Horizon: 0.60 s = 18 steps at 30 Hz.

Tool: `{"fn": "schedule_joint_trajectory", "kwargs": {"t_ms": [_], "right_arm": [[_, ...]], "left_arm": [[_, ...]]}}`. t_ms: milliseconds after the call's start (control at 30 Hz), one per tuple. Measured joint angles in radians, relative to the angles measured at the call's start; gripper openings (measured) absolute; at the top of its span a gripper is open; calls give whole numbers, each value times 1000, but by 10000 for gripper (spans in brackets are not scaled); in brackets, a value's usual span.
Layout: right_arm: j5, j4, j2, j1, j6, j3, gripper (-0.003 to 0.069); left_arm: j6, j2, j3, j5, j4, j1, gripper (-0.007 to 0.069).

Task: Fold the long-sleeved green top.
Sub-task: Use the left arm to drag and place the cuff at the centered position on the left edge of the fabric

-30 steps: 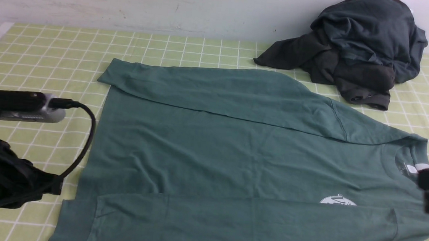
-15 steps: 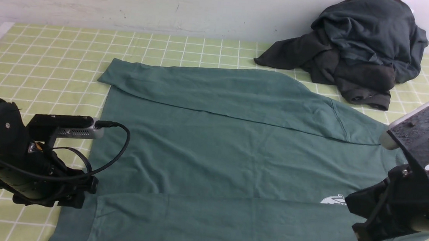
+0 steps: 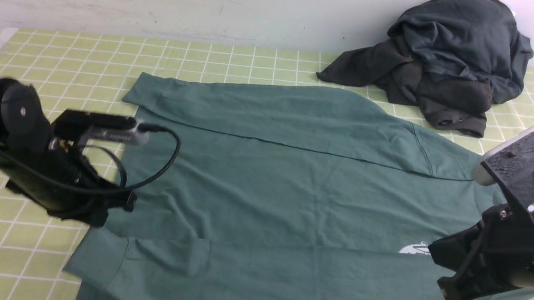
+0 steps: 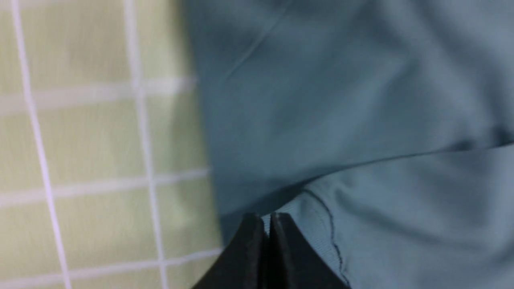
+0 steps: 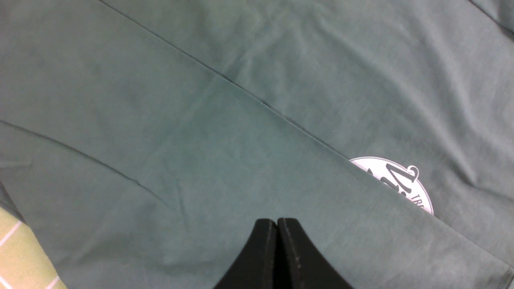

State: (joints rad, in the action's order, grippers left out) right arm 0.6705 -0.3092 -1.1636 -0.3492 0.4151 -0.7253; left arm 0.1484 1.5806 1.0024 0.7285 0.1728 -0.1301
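The green long-sleeved top [image 3: 283, 189] lies flat on the checked table, both sleeves folded across its body. My left gripper [image 3: 102, 215] is at its near left corner; in the left wrist view the left gripper [image 4: 267, 218] is shut on a sliver of the ribbed cuff [image 4: 317, 228], held slightly raised. My right gripper [image 3: 447, 283] sits over the near sleeve beside the white chest print [image 3: 412, 249]. In the right wrist view the right gripper [image 5: 277, 222] is shut, with no cloth seen between the jaws, and the print [image 5: 397, 180] shows just beyond. The neck label is hidden behind the right arm.
A heap of dark charcoal-grey garments [image 3: 445, 64] lies at the back right against the wall. The yellow-green checked tablecloth [image 3: 64, 58] shows bare at the back left, and its left edge is near my left arm.
My left gripper has moved in to the top's near left corner and pulled it up and away, rumpling the cloth there. My right arm swung in over the near sleeve, then held still.
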Motion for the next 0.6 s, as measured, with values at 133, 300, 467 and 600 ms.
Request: {"fn": "schedule_joint_trajectory", "kwargs": {"t_ms": [133, 300, 467, 600], "right_arm": [[0, 36, 0, 0, 0, 0, -14], [0, 81, 0, 0, 0, 0, -14], [0, 95, 0, 0, 0, 0, -14], [0, 97, 0, 0, 0, 0, -14]], "left_arm": [[52, -83, 166, 34, 3, -70, -1], [64, -126, 308, 28, 4, -92, -1], [65, -110, 330, -58, -39, -92, -1], [63, -7, 336, -136, -70, -86, -1]]}}
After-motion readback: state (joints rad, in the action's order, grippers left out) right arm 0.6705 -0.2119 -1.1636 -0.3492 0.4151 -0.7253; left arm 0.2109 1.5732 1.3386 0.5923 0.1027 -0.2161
